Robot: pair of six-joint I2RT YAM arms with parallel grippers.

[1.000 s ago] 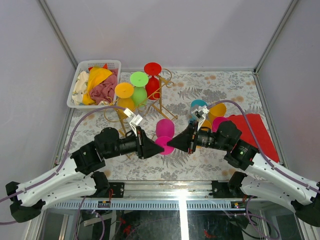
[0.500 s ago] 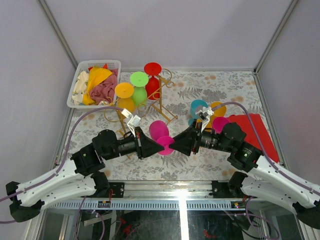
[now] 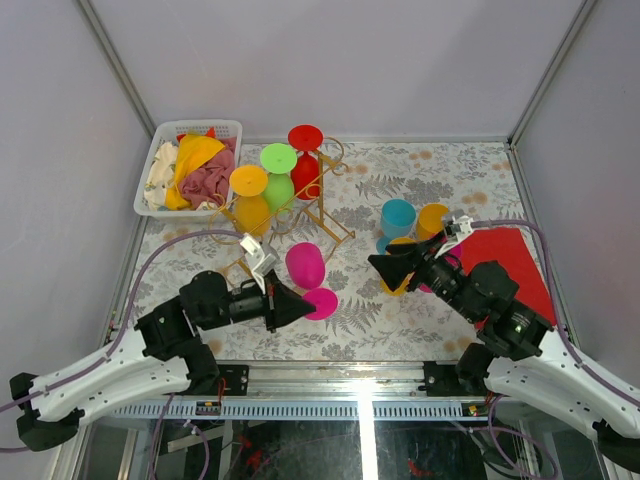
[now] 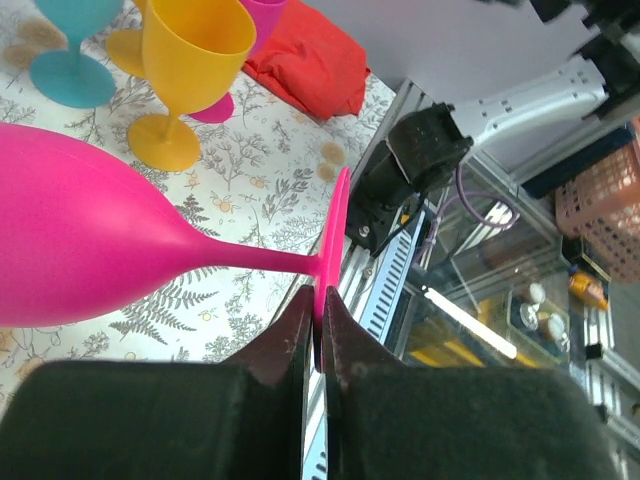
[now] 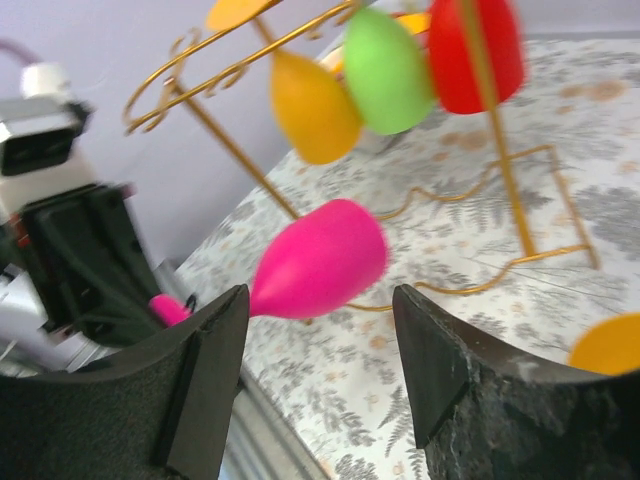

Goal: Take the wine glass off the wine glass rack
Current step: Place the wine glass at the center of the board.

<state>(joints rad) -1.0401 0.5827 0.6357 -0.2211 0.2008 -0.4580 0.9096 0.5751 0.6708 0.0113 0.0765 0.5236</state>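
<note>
Three glasses hang bowl-down on the wine glass rack [image 3: 312,210]: yellow glass [image 3: 249,197], green glass [image 3: 279,180], red glass [image 3: 305,165], in a row from its left end toward its back right. A fourth, the pink wine glass [image 3: 305,265], is off the rack, clear of the rails and just in front of it on the near side. It is held upside down at a tilt, foot up and bowl down, a little toward the rack. Cannot tell whether the bowl touches the table [image 3: 470,170].

Left gripper [image 4: 318,305] is in front of the rack on the near side. Its fingers [image 4: 288,340] are pressed together on the rim of the pink glass's foot, pinching the thin disc edge-on; the stem runs down at a slant from there to the bowl.

Right gripper [image 5: 320,300] is to the right of the rack and points back toward it. Its fingers [image 5: 210,380] are spread wide with nothing between them, and the pink glass sits ahead of them, apart.

Right of the rack, a teal glass [image 3: 397,217] and an orange glass [image 3: 433,217] stand upright side by side. Further right of the rack lies a red cloth [image 3: 515,262]. A white basket [image 3: 158,150] with crumpled cloths inside sits just left of the rack.
</note>
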